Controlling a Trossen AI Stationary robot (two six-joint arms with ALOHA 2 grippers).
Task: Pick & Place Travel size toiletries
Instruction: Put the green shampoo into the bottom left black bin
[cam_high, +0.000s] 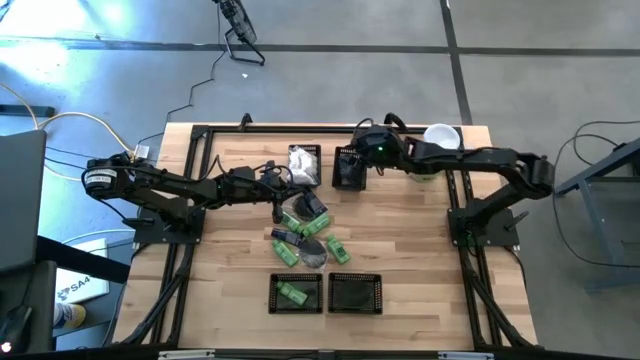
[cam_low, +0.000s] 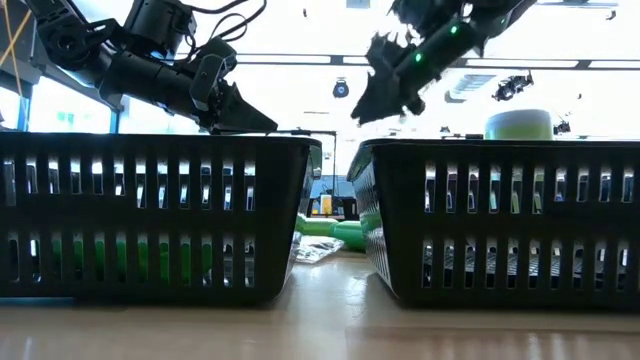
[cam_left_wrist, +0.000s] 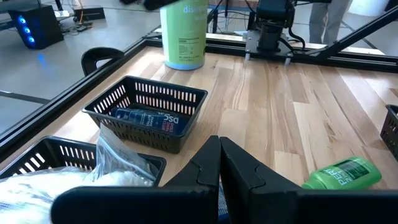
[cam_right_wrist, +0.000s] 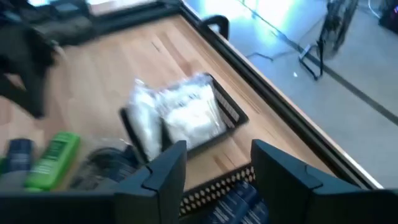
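The travel size toiletries lie in a loose pile (cam_high: 306, 232) at mid-table: green bottles, dark blue pieces and a grey disc. White packets (cam_right_wrist: 186, 115) fill the far-left basket (cam_high: 305, 165). A dark blue packet (cam_left_wrist: 149, 119) lies in the far-right basket (cam_high: 348, 170). A green bottle (cam_high: 292, 293) lies in the near-left basket (cam_high: 297, 294). My right gripper (cam_high: 354, 152) (cam_right_wrist: 217, 149) hangs open above the far-right basket, with nothing between its fingers. My left gripper (cam_high: 283, 181) (cam_left_wrist: 219, 142) hovers shut at the pile's far-left side, clear of the table.
A tall pale-green cylinder with a white lid (cam_high: 440, 140) (cam_left_wrist: 183, 34) stands at the far right corner. A second near basket (cam_high: 356, 293) sits beside the near-left one. A lone green bottle (cam_left_wrist: 345, 174) lies on bare wood. A black frame edges the table.
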